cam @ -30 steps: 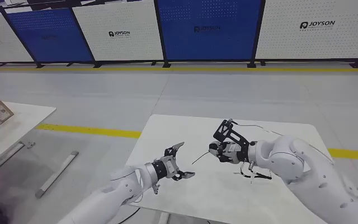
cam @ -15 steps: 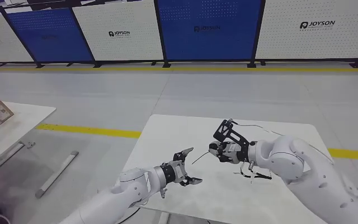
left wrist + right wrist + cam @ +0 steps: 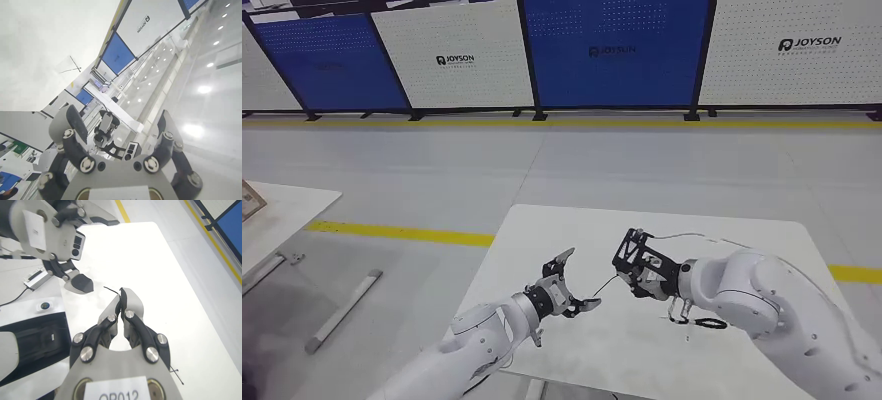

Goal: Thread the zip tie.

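The right tool [image 3: 120,294] is clenching the zip tie [image 3: 111,290], with both pads pressing flat together on the strip. The tie is showing as a thin black strand, slightly curved, its free end sticking out past the fingertips above the white tabletop [image 3: 151,275]. That end is pointing toward the left tool [image 3: 577,282], which is standing released, jaws spread wide, near the tip but apart from it.

- An industrial robotics lab hall.
- Blue and white perforated partition panels [image 3: 612,50] along the back.
- Yellow line [image 3: 402,233] on a grey polished floor [image 3: 542,160].
- Rows of ceiling lights [image 3: 204,89].
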